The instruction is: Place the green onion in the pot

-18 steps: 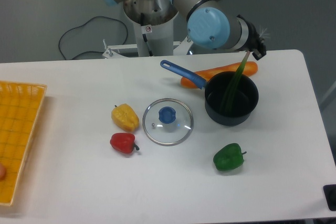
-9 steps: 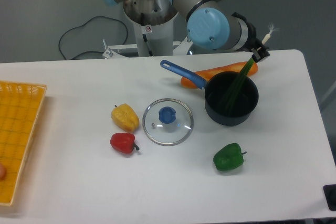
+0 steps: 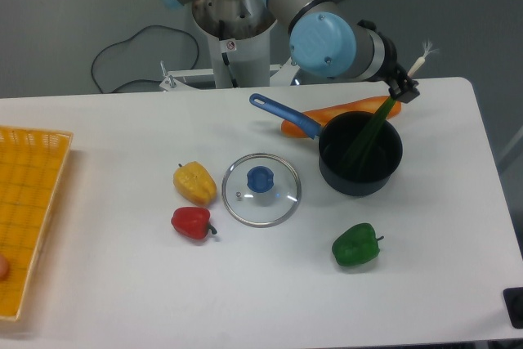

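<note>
Fixed camera, my view from above the front edge of the white table (image 3: 122, 284). The gripper (image 3: 404, 87) sits just past the far right rim of the pot (image 3: 360, 154), clamped on the green onion (image 3: 369, 132) near its pale root end, which pokes up and to the right with a small tuft at the tip. The stalk slants down and left from the fingers, and its dark green leaves reach inside the pot, tips near the bottom. The onion is tilted, not lying flat.

The pot stands right of centre, its blue handle (image 3: 283, 114) pointing up-left. An orange carrot (image 3: 343, 109) lies just behind the pot, partly hidden by the handle and rim.

I note a glass lid (image 3: 261, 190) with a blue knob left of the pot, flat on the table. A yellow pepper (image 3: 195, 183) and a red pepper (image 3: 191, 222) lie left of the lid, close together. A green bell pepper (image 3: 356, 244) is in front of the pot. A yellow basket (image 3: 24, 218) sits at the left edge.
</note>
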`<action>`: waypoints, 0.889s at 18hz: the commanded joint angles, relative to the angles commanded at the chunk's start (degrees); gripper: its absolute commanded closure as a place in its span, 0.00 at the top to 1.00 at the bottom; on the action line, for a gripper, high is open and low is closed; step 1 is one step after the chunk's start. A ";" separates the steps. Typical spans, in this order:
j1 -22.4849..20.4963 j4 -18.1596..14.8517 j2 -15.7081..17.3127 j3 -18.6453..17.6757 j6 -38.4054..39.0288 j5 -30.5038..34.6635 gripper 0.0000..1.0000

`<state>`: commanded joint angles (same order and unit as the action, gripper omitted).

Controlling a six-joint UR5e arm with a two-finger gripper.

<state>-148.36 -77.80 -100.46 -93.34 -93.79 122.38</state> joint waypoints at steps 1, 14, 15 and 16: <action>0.00 0.98 0.09 0.00 1.05 -2.29 1.00; 1.40 1.16 0.26 1.58 8.62 -25.50 1.00; 1.58 1.16 0.44 1.32 8.71 -26.22 1.00; 2.45 1.16 0.35 1.41 8.71 -26.14 1.00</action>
<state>-145.91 -76.64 -100.11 -91.93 -85.08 96.24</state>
